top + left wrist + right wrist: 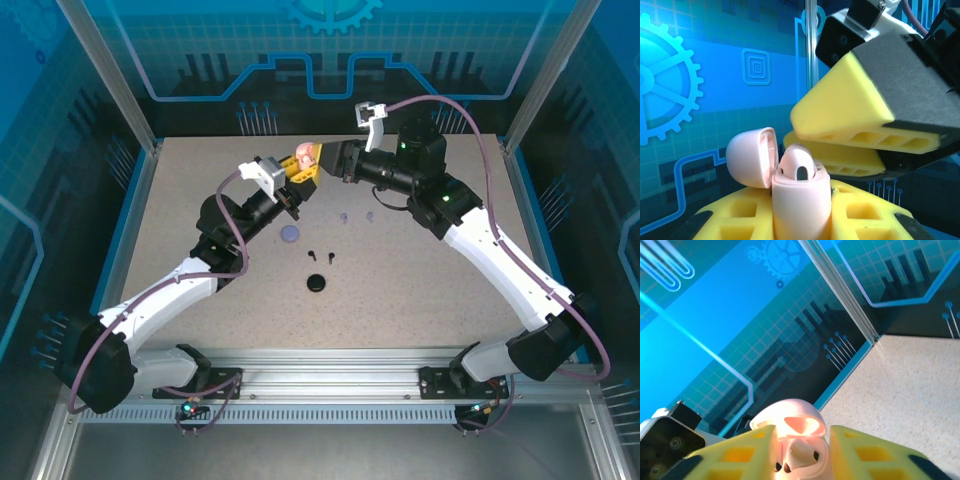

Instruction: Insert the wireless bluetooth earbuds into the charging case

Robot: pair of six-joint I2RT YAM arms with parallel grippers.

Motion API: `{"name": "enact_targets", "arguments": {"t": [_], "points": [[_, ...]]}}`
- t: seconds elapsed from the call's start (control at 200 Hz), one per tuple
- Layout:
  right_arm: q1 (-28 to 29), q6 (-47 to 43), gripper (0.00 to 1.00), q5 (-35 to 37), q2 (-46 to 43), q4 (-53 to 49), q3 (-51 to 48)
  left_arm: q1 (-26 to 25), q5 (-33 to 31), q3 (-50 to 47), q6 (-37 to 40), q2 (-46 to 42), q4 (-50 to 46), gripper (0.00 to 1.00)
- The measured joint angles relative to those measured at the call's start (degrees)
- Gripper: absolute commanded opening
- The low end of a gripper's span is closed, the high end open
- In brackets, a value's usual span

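Earbud point(799, 169) in pale pink is sitting stem-down in the well of the pale pink charging case point(801, 210). Its rounded head is poking out of the mouth, and its long axis is running along the case's own. The lid point(752, 156) is hanging open on the side of the case away from the right gripper point(790, 128). That gripper is hovering just beside the case's mouth, jaws slightly parted and nothing between them. The left gripper point(300, 168) is clamping the case's body and holding it off the counter point(450, 300). Any seating push is probably falling to the right gripper, straight down that axis. Lavender earbuds point(344, 217) and black earbuds point(311, 251) are lying on the counter, nearer the arm bases than the case.
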Motion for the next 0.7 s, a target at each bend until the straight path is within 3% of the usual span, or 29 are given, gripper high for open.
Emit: {"name": "enact_targets", "arguments": {"t": [0.225, 0.535, 0.7], "points": [[0.0, -0.37, 0.66, 0.66, 0.0, -1.09, 0.57, 0.0, 0.0, 0.0, -0.02, 0.0, 0.0, 0.0], [-1.29, -0.9, 0.69, 2.38, -0.22, -5.92, 4.74, 0.0, 0.07, 0.0, -0.02, 0.0, -0.04, 0.0], [-4.39, -2.03, 0.67, 3.48, 2.73, -15.26, 15.1, 0.0, 1.88, 0.0, -0.04, 0.0, -0.52, 0.0]]}}
